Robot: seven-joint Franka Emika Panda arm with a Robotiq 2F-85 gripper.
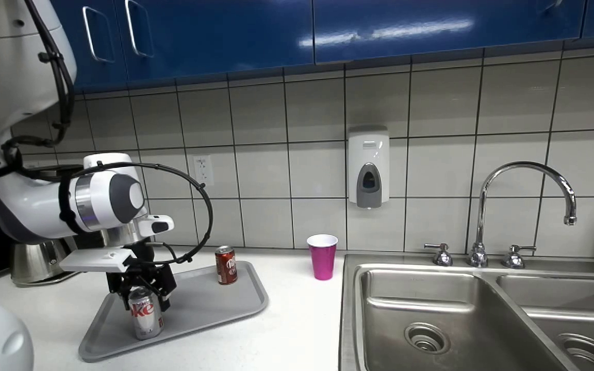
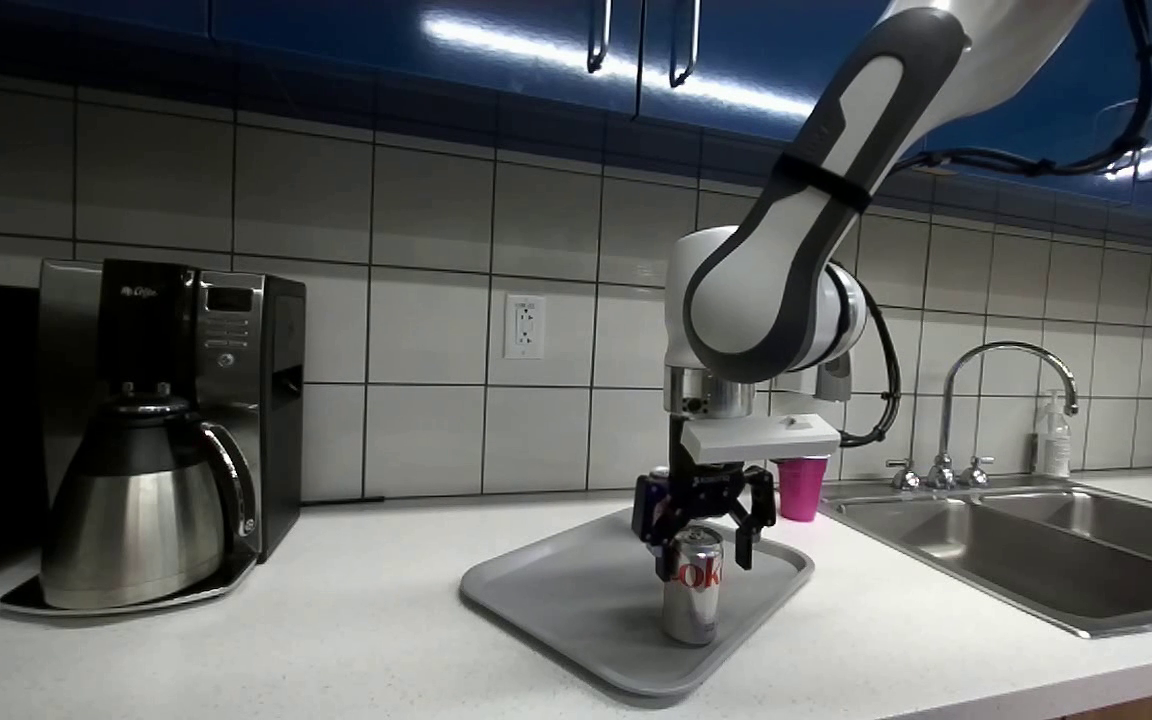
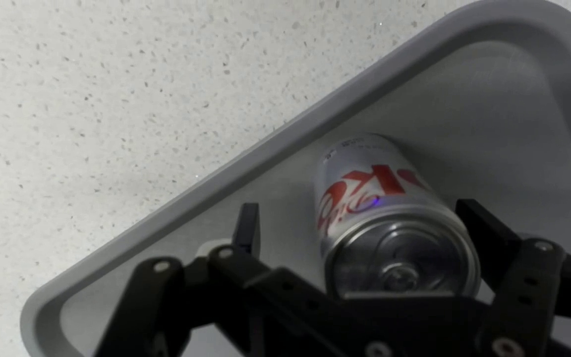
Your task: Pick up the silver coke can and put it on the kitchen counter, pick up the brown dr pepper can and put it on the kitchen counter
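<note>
The silver coke can (image 1: 147, 319) stands upright on the grey tray in both exterior views (image 2: 693, 605). In the wrist view the can (image 3: 365, 183) shows its red lettering and metal top. My gripper (image 1: 146, 303) is open and pointing down, its fingers on either side of the can's upper part (image 3: 359, 215). A clear gap shows on one side; the other finger is close to the can, and I cannot tell if it touches. The brown dr pepper can (image 1: 226, 265) stands upright at the tray's back; my gripper (image 2: 704, 565) mostly hides it in an exterior view. The kitchen counter (image 1: 297, 324) surrounds the tray.
The grey tray (image 1: 201, 304) lies under both cans, with a raised rim. A pink cup (image 1: 323, 260) stands between tray and steel sink (image 1: 421, 309). A coffee maker with steel carafe (image 2: 136, 530) stands on the tray's far side from the sink. A tiled wall (image 2: 426, 440) is behind.
</note>
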